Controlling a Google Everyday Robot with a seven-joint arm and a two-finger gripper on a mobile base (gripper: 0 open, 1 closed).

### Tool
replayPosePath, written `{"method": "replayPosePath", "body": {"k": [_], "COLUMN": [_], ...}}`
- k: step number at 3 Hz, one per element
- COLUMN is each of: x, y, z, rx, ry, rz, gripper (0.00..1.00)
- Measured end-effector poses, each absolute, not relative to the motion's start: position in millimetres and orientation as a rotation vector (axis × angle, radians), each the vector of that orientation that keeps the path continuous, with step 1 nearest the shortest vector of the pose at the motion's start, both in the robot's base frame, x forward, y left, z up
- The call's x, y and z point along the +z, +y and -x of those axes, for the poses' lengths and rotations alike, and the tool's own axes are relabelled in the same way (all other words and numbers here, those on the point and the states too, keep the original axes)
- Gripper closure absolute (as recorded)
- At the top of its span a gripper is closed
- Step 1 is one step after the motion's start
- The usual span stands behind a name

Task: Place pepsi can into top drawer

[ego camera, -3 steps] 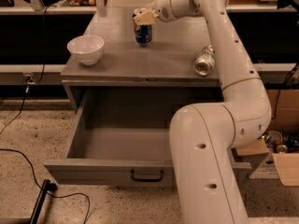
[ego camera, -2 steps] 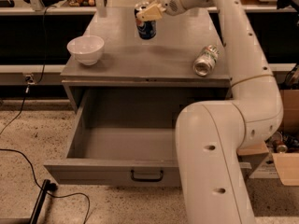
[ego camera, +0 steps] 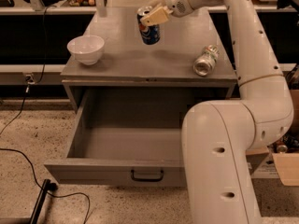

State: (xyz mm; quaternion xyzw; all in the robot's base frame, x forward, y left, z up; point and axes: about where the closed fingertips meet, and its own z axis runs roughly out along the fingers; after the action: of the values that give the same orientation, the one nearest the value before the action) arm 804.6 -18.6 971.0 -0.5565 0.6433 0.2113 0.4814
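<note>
blue pepsi can (ego camera: 151, 34), top partly behind gripper (ego camera: 149, 18), over cabinet (ego camera: 131, 62)

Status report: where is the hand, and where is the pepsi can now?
Hand shut on pepsi can, over the counter. Top drawer open. Bowl and lying silver can off to the sides.

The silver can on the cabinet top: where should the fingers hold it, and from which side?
Take the silver can at mid-body from above, closing across its width: it lies on its side, so its rounded flanks are free. The gripper holds the pepsi can over the cabinet top.
</note>
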Motion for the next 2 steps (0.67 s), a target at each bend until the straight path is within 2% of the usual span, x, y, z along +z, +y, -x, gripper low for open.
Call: {"method": "replayPosePath", "body": {"k": [1,2], "x": [962.0,958.4], "y": [-15.6,10.4], "z": [-804.4,-779.2], "rx": [0.564,0.715], "ry": [1.584,1.57], "rz": [1.341,1.385], "gripper": [1.0,1.0]}}
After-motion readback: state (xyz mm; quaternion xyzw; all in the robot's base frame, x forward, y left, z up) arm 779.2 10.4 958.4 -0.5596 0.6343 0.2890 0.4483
